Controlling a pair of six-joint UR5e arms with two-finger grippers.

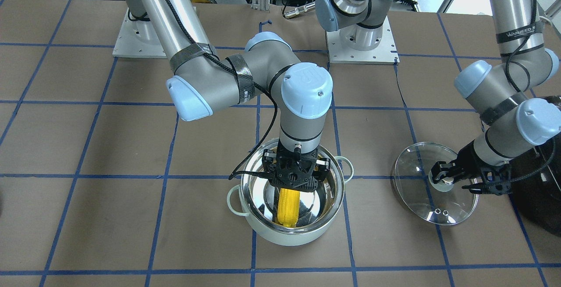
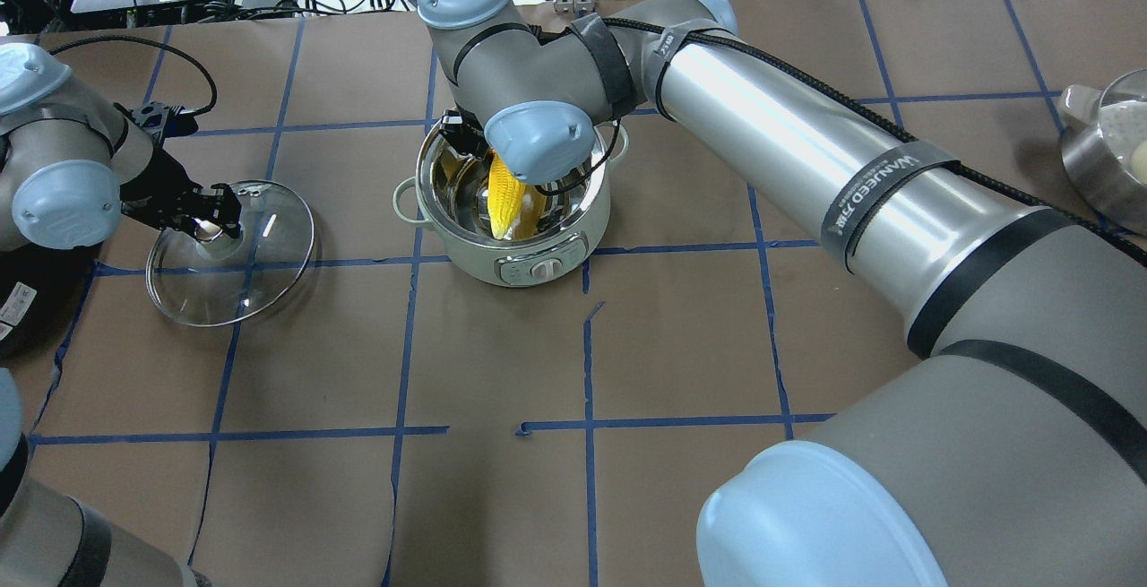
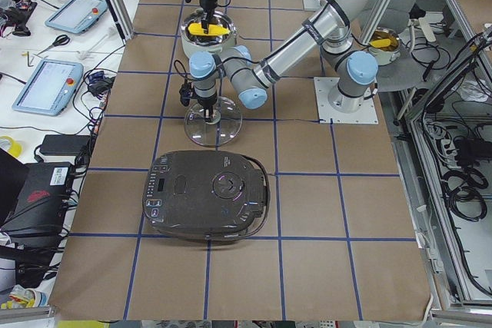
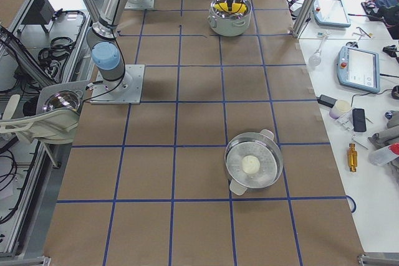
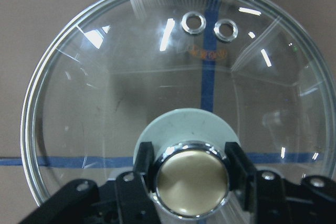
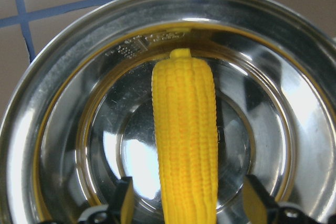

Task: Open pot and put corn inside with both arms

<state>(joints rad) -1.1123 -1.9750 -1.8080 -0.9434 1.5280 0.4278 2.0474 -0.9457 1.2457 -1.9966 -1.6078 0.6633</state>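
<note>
Checking the drop, we see the right gripper hanging just over the pot, fingers spread wide with a gap either side of the corn, which lies slanted inside the pot, tip against its wall. Well apart on the pot's left, the left gripper has its fingers pinched on the knob of the glass lid. We judge the corn is free, so the good move is a straight lift out of the pot, fingers kept spread and clear of cob and rim.
</note>
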